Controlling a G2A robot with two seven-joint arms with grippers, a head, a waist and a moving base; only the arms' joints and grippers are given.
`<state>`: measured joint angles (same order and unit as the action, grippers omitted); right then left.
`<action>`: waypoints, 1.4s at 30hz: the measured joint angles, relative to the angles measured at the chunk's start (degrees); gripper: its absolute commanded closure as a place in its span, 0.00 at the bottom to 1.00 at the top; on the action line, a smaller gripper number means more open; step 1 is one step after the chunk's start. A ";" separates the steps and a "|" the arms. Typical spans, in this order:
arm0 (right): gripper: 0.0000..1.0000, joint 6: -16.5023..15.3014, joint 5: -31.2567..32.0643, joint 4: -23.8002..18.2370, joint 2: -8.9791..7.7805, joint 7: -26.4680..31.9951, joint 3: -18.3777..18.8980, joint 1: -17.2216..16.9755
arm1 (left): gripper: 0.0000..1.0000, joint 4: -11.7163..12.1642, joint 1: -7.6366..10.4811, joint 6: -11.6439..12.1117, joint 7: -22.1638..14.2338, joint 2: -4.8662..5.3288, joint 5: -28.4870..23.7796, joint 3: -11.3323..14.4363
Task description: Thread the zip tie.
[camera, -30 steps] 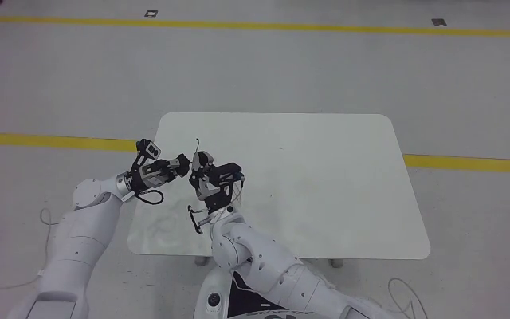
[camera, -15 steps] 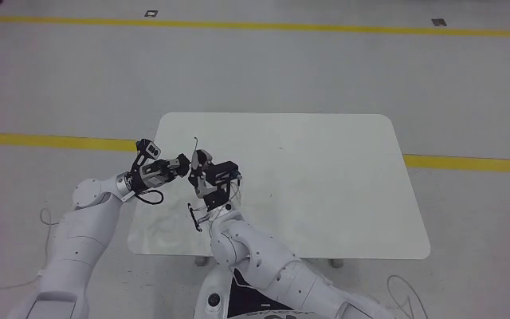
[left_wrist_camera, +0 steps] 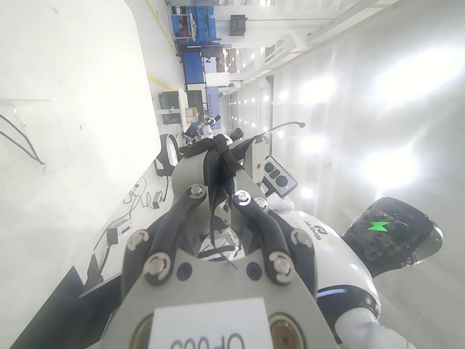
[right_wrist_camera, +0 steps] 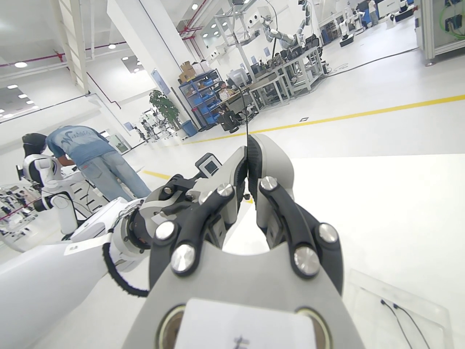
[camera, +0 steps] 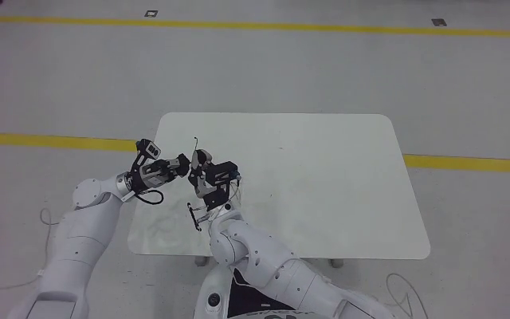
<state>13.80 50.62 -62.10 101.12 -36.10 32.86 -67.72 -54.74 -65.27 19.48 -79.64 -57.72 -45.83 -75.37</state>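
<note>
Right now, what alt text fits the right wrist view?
The right hand is shut on a thin black zip tie that sticks out beyond it. Past it lies the white table, with the left arm close alongside.

I'm seeing the thin black plastic zip tie (right_wrist_camera: 247, 125), one solid colour. The rounded tabletop (camera: 335, 183) is plain white. Right gripper (right_wrist_camera: 249, 147): pale grey fingers, black ribbed pads, black links, silver rivets. Left gripper (left_wrist_camera: 217, 150), same grey and black. Yellow floor stripe (camera: 319, 28) on light grey.
</note>
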 measured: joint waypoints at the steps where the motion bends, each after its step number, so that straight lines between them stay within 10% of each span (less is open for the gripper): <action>1: 1.00 -0.08 0.05 -0.07 -0.02 -0.03 -0.04 -0.05 | 1.00 0.00 0.00 0.00 0.00 0.00 0.00 0.00; 42: 1.00 -1.13 0.38 -0.49 -0.32 0.80 0.11 -0.62 | 1.00 0.00 0.00 0.00 0.00 0.00 0.00 0.00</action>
<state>12.68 51.01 -62.59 100.80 -35.30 32.97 -68.35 -54.74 -65.27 19.48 -79.64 -57.72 -45.83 -75.37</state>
